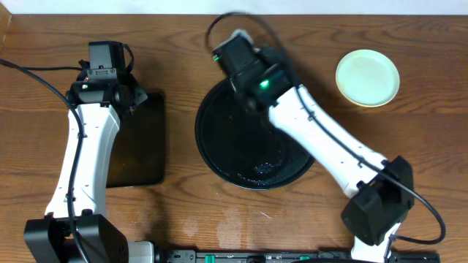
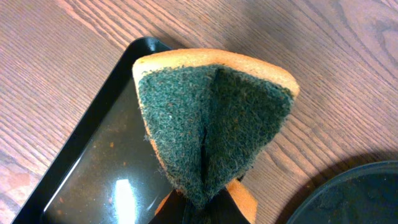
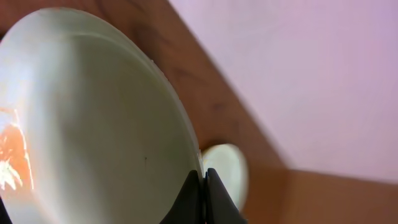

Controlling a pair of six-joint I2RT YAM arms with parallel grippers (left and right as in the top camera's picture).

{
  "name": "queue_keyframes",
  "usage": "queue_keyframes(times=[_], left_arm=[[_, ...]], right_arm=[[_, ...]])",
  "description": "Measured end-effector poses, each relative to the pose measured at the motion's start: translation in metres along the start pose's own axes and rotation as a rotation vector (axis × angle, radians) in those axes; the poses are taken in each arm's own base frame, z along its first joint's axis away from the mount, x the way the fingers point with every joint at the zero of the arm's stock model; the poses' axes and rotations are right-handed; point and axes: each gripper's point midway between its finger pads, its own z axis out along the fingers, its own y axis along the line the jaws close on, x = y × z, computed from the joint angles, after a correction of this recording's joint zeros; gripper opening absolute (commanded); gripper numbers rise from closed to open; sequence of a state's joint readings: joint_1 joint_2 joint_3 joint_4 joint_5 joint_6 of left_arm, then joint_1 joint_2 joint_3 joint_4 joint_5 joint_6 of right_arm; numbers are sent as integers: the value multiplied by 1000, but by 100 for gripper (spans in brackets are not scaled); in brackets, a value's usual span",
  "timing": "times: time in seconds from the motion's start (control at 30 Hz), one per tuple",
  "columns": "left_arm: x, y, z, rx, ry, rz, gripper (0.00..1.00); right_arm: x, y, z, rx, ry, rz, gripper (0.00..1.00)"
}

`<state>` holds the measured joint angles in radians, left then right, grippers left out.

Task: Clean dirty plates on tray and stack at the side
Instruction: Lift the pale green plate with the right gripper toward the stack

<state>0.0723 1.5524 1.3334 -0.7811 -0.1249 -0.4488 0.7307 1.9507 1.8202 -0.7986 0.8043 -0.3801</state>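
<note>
- right gripper [image 3: 203,188] is pinching the pale round shallow plate [image 3: 106,124] by its rim; that thin hold is risking a slip.
- left gripper [image 2: 200,213] is clenching the green scouring sponge [image 2: 211,124].

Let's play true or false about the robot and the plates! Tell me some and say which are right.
1. The left gripper squeezes a green-and-orange sponge. True.
2. The right gripper holds nothing. False: the held plate is pinched at its rim.
3. That plate has an orange smear. True.
4. The lone plate lies on the round tray. False: it lies on the table, apart from the tray.
</note>
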Motion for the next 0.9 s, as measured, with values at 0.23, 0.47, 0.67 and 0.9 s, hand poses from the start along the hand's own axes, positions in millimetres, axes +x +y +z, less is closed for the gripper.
queue_keyframes(times=[0.23,0.47,0.67,0.9], left_arm=[[1,-1,0,7,4,0,8],[1,-2,0,10,7,1,8],[2,-2,0,12,8,1,8],[2,-2,0,10,11,1,8]], right_arm=[[-18,1,-27,117,-26,-290,1],[-22,7,-37,134,-27,-451,1],[-18,13,-34,96,-25,-467,1],[3,10,-4,-35,3,-266,1]])
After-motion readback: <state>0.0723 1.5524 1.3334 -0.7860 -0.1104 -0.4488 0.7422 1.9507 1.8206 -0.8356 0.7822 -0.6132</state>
